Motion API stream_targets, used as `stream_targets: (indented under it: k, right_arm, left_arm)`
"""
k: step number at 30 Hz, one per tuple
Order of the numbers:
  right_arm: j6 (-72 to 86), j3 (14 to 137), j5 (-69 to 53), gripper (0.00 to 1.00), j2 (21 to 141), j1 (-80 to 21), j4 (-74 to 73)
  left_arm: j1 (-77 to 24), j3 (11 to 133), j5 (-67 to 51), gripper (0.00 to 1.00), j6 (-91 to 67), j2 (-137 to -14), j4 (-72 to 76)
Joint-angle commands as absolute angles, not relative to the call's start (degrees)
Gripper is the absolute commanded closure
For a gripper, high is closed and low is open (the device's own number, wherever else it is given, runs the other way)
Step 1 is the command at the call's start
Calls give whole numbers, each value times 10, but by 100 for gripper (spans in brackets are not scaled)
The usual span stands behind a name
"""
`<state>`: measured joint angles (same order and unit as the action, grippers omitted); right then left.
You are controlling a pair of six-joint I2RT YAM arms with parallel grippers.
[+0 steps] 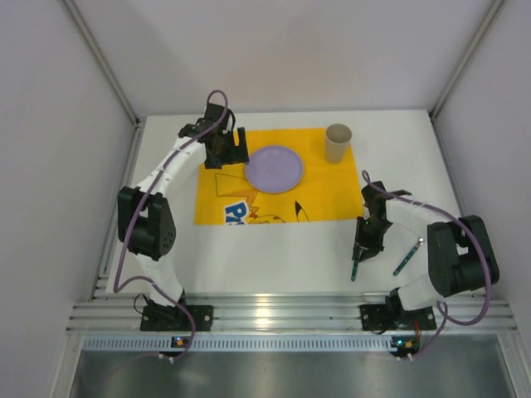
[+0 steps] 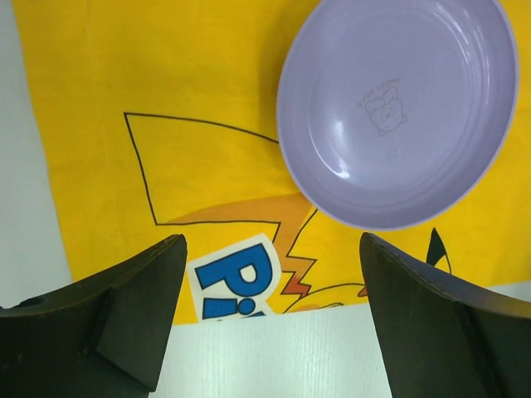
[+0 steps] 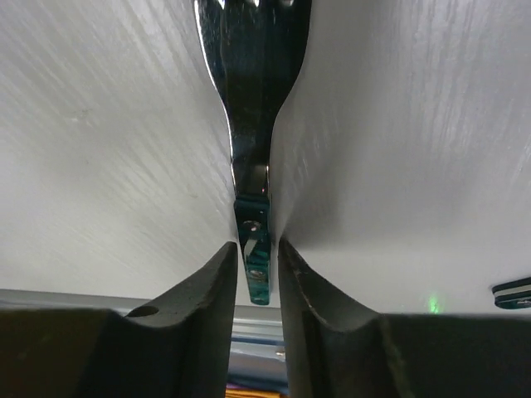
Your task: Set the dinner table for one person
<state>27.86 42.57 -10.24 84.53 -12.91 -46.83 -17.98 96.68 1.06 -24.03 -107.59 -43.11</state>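
Observation:
The white dinner table (image 1: pixel 274 257) carries a yellow cartoon-print cloth (image 1: pixel 224 186). On the cloth lie a lilac plate (image 1: pixel 275 168) and a beige cup (image 1: pixel 338 143). My left gripper (image 1: pixel 226 149) hovers open and empty just left of the plate. In the left wrist view it (image 2: pixel 272 274) is over the cloth's near edge, with the plate (image 2: pixel 398 116) ahead to the right. My right gripper (image 1: pixel 362 242) is right of the cloth's lower right corner, closing on the teal handle of a metal fork (image 1: pixel 354 267). In the right wrist view the fingers (image 3: pixel 220 274) are closing on the handle and the fork (image 3: pixel 253 99) points away.
A second teal-handled utensil (image 1: pixel 407 257) lies on the table right of my right gripper. The ribbed aluminium rail (image 1: pixel 274 315) runs along the near edge. Pale grey panels (image 1: pixel 50 124) wall the table on three sides.

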Motion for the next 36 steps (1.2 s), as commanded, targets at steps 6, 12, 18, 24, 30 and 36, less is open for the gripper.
stream_targets:
  k: [6, 12, 18, 24, 30, 36]
  right_arm:
    - [274, 452, -31, 100, 909, -138, -411]
    - [258, 528, 31, 100, 872, -172, -488]
    - [243, 685, 85, 100, 851, -239, -593]
    - [230, 787, 63, 100, 945, -256, -587]
    - [209, 917, 55, 100, 1075, -259, -585]
    - [198, 1045, 54, 100, 1187, -258, -607]
  left_arm:
    - [-177, 922, 34, 10, -229, -1013, -449]
    - [-177, 920, 36, 10, -225, -1005, -448]
    - [-177, 920, 27, 10, -231, -1006, -433]
    - [-177, 925, 25, 10, -230, -1012, -432]
    - [-174, 926, 37, 10, -220, -1000, -445]
    - [-168, 908, 51, 10, -209, -977, -454]
